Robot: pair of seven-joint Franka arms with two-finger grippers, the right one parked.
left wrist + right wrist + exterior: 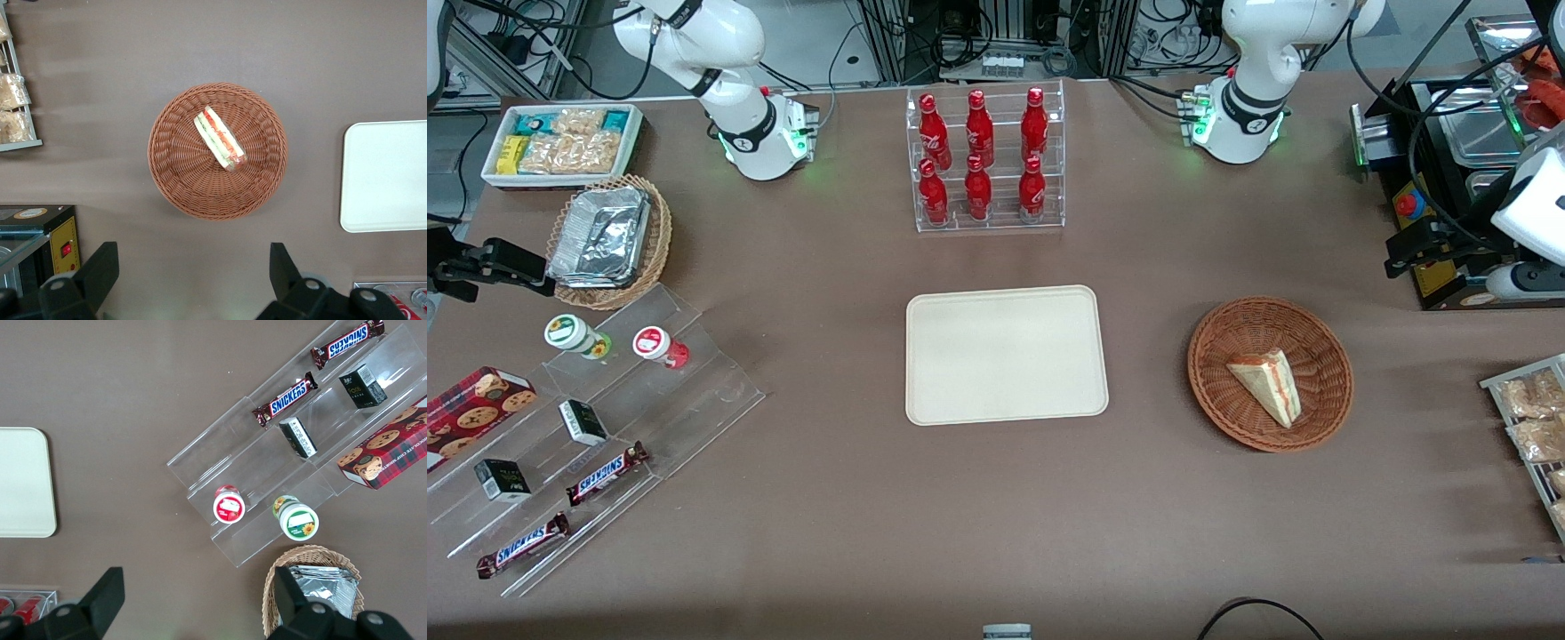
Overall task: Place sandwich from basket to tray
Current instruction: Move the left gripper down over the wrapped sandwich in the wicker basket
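The sandwich [1267, 384] is a pale wedge with red, orange and green filling along its edge. It lies in the round reddish-brown wicker basket [1218, 342]. The cream tray [1005, 356] lies flat and bare at the table's middle, beside the basket. My left gripper [1405, 251] hangs high above the table, farther from the front camera than the basket and toward the working arm's end. In the left wrist view the gripper [193, 273] is open wide and holds nothing, well apart from the basket [173, 167], the sandwich [219, 138] and the tray [387, 177].
A clear rack of red bottles [983, 160] stands farther back than the tray. A wire rack of snack packets [1534, 418] and a black machine [1449, 169] stand at the working arm's end. Clear steps with snacks [596, 444] and a foil-container basket [609, 240] lie toward the parked arm's end.
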